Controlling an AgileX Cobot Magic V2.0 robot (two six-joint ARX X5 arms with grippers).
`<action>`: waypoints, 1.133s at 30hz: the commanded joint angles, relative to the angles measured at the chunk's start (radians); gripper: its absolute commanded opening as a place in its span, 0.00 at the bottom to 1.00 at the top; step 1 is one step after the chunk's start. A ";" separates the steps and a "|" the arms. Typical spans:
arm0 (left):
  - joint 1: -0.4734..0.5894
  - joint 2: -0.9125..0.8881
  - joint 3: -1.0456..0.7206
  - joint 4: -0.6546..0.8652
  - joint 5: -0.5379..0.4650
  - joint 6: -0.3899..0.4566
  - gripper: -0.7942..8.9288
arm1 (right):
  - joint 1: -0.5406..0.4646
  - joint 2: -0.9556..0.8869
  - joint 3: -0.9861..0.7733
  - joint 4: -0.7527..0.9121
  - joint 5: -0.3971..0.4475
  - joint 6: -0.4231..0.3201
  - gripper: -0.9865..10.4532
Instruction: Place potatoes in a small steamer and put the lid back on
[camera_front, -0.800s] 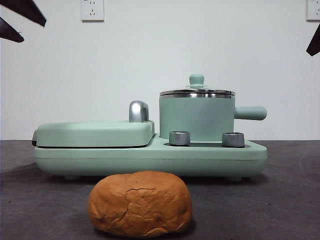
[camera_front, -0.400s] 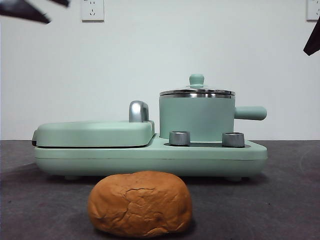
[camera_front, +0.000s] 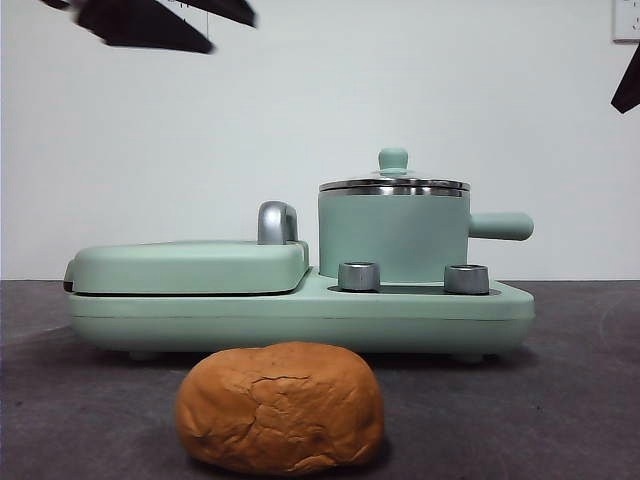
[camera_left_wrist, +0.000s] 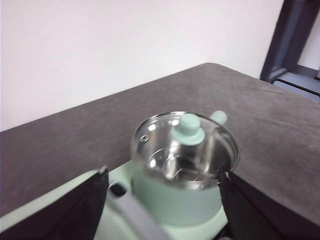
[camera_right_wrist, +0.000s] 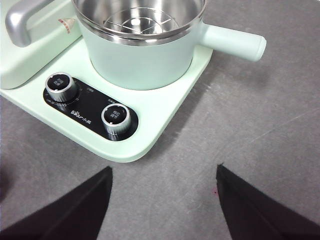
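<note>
The round clear glass lid (camera_front: 394, 184), steel-rimmed with a small mint-green knob (camera_left_wrist: 188, 128), sits on the mint-green cylindrical steamer pot (camera_front: 393, 236), which stands on the pale green cooker base (camera_front: 300, 315) beside the flat green griddle box (camera_front: 188, 266). The potato, a rounded orange-brown lump with a cracked crust (camera_front: 281, 406), lies on the dark grey counter (camera_front: 560, 400) in front of the base, apart from it and untouched.

The step in hand appears to be the first one: taking the lid off so the pot can be loaded. The left claw (camera_left_wrist: 162, 177) hangs in the air to the left of the pot with its jaws spread wide, the knob between them in the wrist view but not yet touched; in the front view it shows as dark tips at the upper left (camera_front: 160, 20). The right claw (camera_right_wrist: 164, 172) waits over the counter near the control dials (camera_right_wrist: 116, 116), jaws also spread and holding nothing.

The next move likely calls for the left claw to centre over the knob, descend and close on it, then lift the lid straight up.
</note>
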 joint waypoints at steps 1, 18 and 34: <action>-0.035 0.100 0.075 0.052 -0.005 -0.009 0.43 | 0.005 0.004 0.016 0.008 0.001 0.003 0.38; -0.138 0.636 0.496 0.161 -0.006 0.039 0.43 | 0.005 0.004 0.016 0.010 0.001 0.003 0.38; -0.154 0.772 0.514 0.226 -0.006 0.103 0.43 | 0.005 0.004 0.016 0.030 0.001 0.003 0.38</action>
